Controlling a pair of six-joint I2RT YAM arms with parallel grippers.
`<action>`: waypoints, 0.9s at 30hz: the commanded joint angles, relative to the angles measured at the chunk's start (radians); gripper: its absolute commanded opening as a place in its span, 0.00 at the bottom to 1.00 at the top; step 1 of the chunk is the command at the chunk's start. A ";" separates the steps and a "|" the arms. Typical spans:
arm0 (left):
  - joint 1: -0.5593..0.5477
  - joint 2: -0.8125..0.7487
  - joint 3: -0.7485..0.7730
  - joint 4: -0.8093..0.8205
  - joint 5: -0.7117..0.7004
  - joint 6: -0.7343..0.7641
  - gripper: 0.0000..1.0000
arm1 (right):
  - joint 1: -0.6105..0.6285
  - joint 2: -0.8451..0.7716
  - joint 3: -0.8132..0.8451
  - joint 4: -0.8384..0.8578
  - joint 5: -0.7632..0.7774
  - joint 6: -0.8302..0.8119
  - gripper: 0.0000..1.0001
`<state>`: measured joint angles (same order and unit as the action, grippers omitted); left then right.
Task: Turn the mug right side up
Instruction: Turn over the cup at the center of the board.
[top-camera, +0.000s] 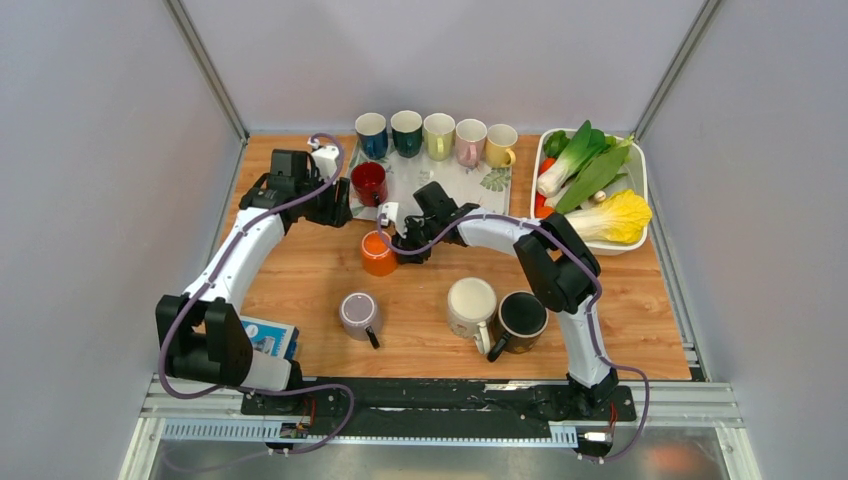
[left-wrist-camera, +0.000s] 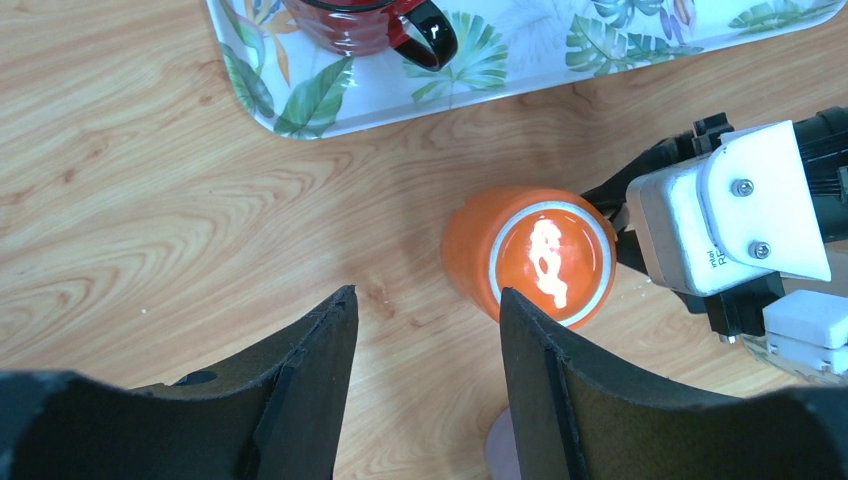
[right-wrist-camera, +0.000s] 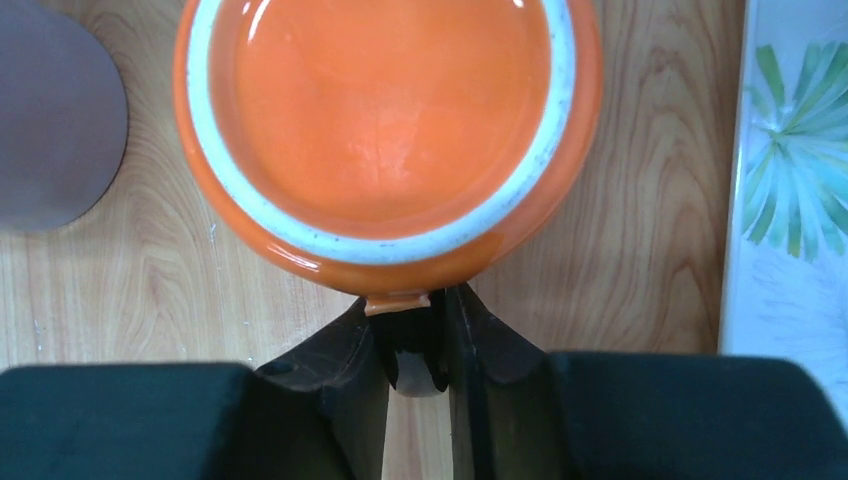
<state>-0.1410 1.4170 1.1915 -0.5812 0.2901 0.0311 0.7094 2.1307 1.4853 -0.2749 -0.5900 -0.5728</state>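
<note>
Left gripper (left-wrist-camera: 425, 300): jaws spread, nothing between them, hanging over bare wood just in front of the floral tray (left-wrist-camera: 640, 40) that carries the red mug (left-wrist-camera: 350, 25). Probably parked out of the way.
Orange mug (left-wrist-camera: 535, 255): mouth down on the table, foot ring up, near the tray.
Right gripper (right-wrist-camera: 412, 310): jaws pinching the mug's handle (right-wrist-camera: 397, 302), presumably so a wrist roll can flip it.

The only lettering that can be made out is small dark print on the white camera housing (left-wrist-camera: 738, 215), at 3 o'clock in the left wrist view. It seems to begin "RE", and the line beneath it is cut off. A blue-and-white card (top-camera: 268, 337) at 8 o'clock in the top view bears print too small to read.
</note>
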 joint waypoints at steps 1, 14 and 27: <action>0.007 -0.065 -0.057 0.068 -0.024 0.057 0.62 | 0.004 -0.011 -0.020 0.058 0.007 0.072 0.22; -0.003 -0.416 -0.395 0.457 0.237 0.551 0.60 | -0.134 -0.129 0.119 0.027 -0.315 0.341 0.00; -0.139 -0.539 -0.606 0.798 0.303 1.102 0.63 | -0.265 -0.110 0.012 0.804 -0.770 1.146 0.00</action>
<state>-0.2314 0.8532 0.6025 0.0433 0.5674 0.9192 0.4122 2.0583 1.4818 0.1917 -1.1030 0.3294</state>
